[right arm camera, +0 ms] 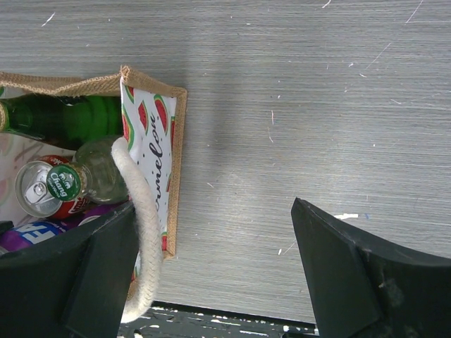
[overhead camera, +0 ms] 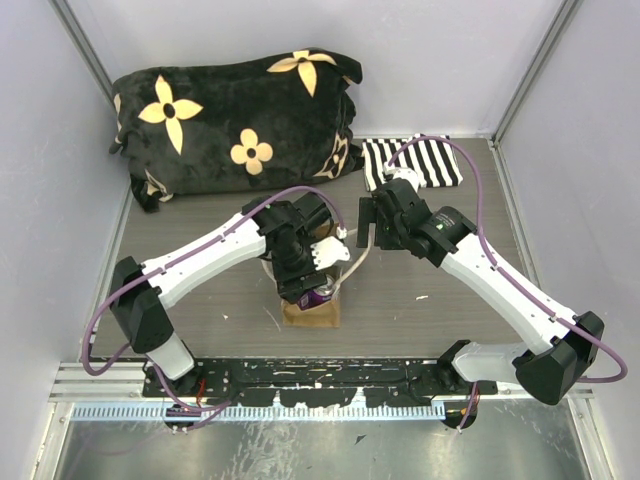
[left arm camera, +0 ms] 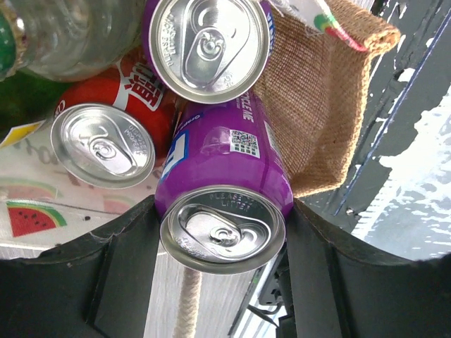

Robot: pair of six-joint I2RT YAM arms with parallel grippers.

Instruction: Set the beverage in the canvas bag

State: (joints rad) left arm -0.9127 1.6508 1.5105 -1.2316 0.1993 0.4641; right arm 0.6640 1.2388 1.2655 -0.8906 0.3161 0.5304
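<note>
The canvas bag [overhead camera: 312, 312] stands near the table's front middle, and its tan wall [left arm camera: 317, 105] and printed panel [right arm camera: 151, 141] show in the wrist views. My left gripper [left arm camera: 222, 236] is shut on a purple can [left arm camera: 224, 165] and holds it in the bag's mouth [overhead camera: 320, 295]. Inside are another purple can [left arm camera: 208, 46], a red can [left arm camera: 106, 144], a clear bottle [left arm camera: 70, 35] and a green bottle [right arm camera: 63, 120]. My right gripper [right arm camera: 213, 211] is open just right of the bag. A cream rope handle [right arm camera: 144, 218] hangs over its left finger.
A black pillow with tan flowers [overhead camera: 235, 115] lies at the back left. A black-and-white striped cloth [overhead camera: 415, 160] lies at the back right. White walls close in the table on three sides. The black base rail [overhead camera: 320, 375] runs along the front.
</note>
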